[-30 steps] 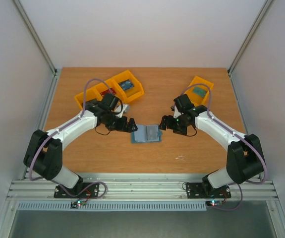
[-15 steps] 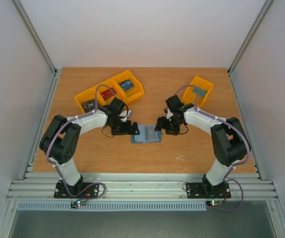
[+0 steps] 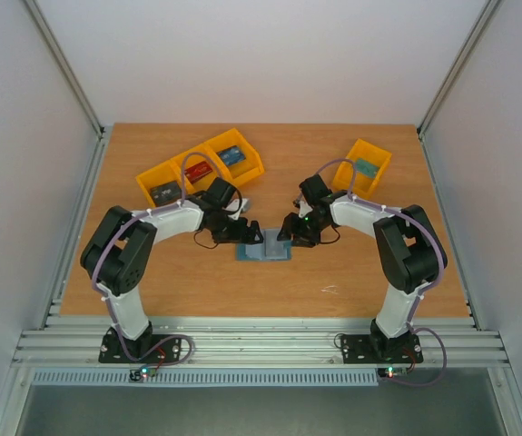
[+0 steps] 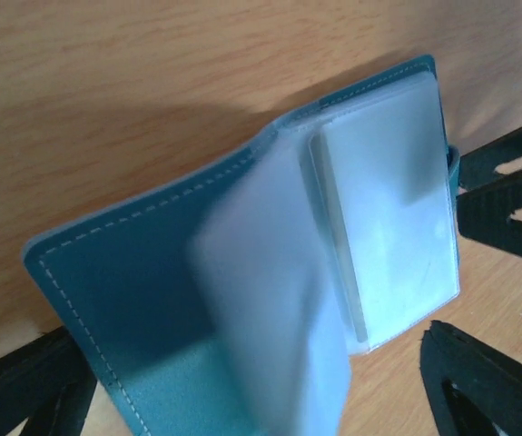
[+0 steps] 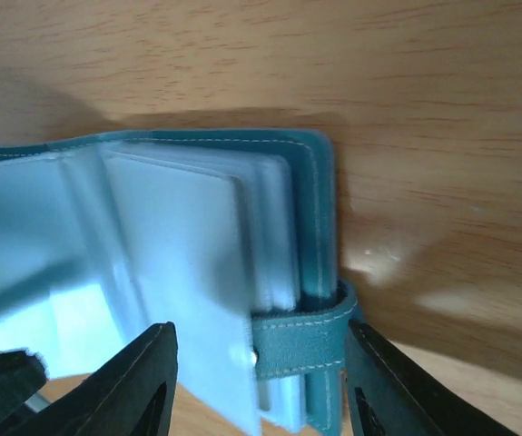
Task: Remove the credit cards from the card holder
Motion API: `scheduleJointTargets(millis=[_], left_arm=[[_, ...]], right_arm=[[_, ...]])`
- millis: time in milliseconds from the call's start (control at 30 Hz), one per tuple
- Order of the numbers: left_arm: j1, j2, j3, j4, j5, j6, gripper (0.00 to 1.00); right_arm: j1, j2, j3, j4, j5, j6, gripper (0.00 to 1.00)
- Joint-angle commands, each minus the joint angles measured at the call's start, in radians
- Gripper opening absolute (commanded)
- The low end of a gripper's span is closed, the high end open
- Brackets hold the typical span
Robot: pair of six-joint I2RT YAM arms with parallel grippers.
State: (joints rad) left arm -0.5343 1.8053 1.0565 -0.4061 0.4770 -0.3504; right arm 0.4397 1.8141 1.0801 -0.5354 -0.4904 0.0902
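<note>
We have brought both arms in to the open blue-teal bifold card holder (image 3: 265, 252) at desk (image 3: 152, 282) centre. The left hand (image 3: 250, 234), at 9 o'clock, is wide apart. The right hand (image 3: 283, 238), at 3 o'clock, is narrowing around the holder's edge, unclamped. Pinning likely follows.

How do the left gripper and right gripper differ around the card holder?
The left gripper is at the card holder's left cover; the right gripper is at its right edge. The left gripper's jaws are spread wide, while the right gripper's stand narrower, either side of the strap tab. Both sit low at the holder, neither visibly clamping it.
</note>
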Motion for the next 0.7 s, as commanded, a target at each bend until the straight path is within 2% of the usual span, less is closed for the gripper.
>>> scheduleJointTargets(millis=[0,133,267,400,667], left_arm=[[-0.011,0.075,0.014,0.040,0.024,0.018,0.92],[-0.012,0.061,0.007,0.053,0.042,0.031,0.67],[-0.012,0.066,0.011,0.057,0.057,0.037,0.50],[-0.011,0.076,0.019,0.056,0.055,0.039,0.46],[-0.012,0.077,0.012,0.063,0.049,0.040,0.50]], right_arm=[[0.009,0.012,-0.003,0.092,-0.097,0.048,0.49],[0.009,0.007,-0.011,0.098,-0.102,0.049,0.47],[0.009,0.003,-0.025,0.131,-0.127,0.066,0.44],[0.010,0.009,-0.025,0.142,-0.138,0.073,0.42],[0.029,0.032,-0.023,0.156,-0.123,0.095,0.44]])
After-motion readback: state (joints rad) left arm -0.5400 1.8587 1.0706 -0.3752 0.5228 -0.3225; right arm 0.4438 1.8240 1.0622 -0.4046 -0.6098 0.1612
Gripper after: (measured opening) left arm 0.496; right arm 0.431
